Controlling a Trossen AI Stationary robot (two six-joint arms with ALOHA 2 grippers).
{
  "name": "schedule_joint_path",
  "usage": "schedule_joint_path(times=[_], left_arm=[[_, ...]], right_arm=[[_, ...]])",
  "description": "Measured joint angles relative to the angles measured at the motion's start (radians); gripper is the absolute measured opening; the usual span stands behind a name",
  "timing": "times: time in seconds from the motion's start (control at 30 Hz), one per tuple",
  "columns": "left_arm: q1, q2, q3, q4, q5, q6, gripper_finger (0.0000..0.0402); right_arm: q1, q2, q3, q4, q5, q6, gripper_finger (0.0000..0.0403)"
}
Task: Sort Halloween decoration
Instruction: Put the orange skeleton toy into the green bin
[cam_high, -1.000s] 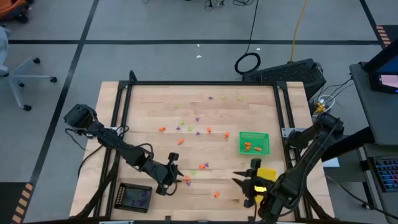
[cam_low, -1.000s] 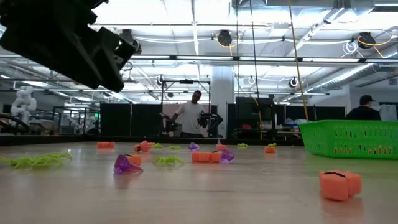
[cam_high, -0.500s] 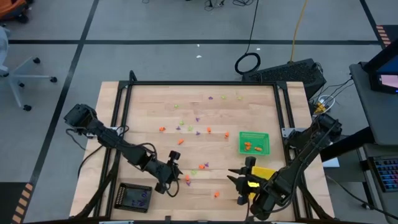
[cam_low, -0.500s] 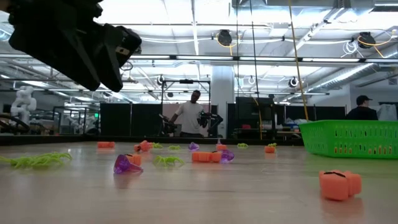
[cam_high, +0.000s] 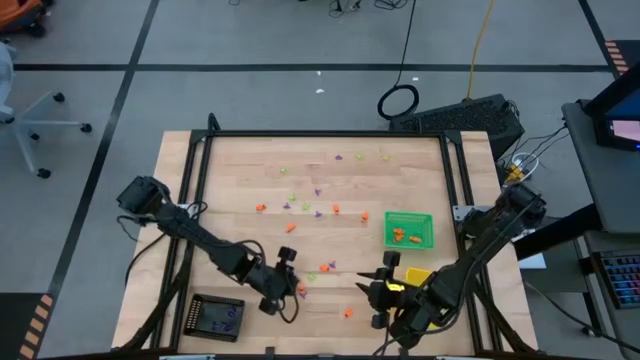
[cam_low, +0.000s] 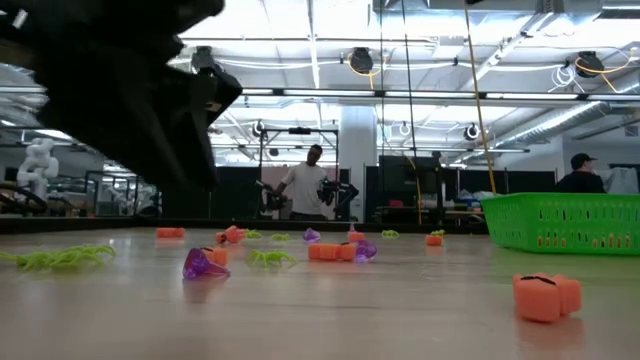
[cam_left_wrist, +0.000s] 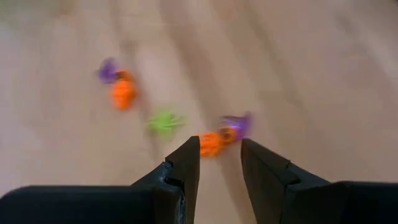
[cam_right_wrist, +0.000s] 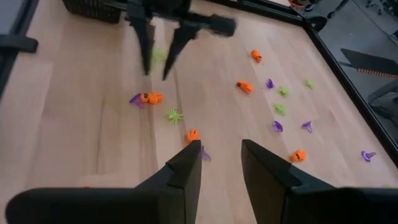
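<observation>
The left tool (cam_high: 290, 278) hangs low near the table's front edge, its two dark fingers (cam_left_wrist: 184, 163) standing apart with nothing between them, and it is lined up on a tiny orange plastic trinket (cam_left_wrist: 210, 143) that lies touching a small purple one (cam_left_wrist: 237, 123); the aim suggests it means to straddle the orange piece and pinch it off the wood. The right tool (cam_high: 383, 290) is held above the front right part of the table, its fingers (cam_right_wrist: 186, 163) likewise parted and empty, most likely kept clear so the two arms do not crowd one patch. The Halloween decoration itself, small orange, purple and lime green plastic pieces (cam_high: 305, 200), is still mostly scattered over the middle and far part of the table, with a few orange ones already lying in the green slotted plastic tray (cam_high: 427, 221) near the right edge, so sorting seems to go by colour. A yellow tray (cam_high: 422, 276) lies just in front of the green one and a black tray (cam_high: 200, 308) sits at the front left corner. The table (cam_high: 240, 170) is pale jointed wood inside a dark metal frame. Beyond it is a large hall with ceiling lights, where a person (cam_low: 306, 184) stands well back.
</observation>
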Motion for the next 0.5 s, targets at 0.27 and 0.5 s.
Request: schedule_joint_path(times=[0.27, 0.5], left_arm=[[0.063, -0.073, 0.052, -0.306, -0.317, -0.069, 0.0116], [0.273, -0.230, 0.014, -0.459, -0.216, 0.034, 0.0116]], right_arm=[[-0.051, 0.042, 0.000, 0.012, -0.034, -0.026, 0.0100], [-0.065, 0.051, 0.000, 0.011, -0.077, -0.037, 0.0100]])
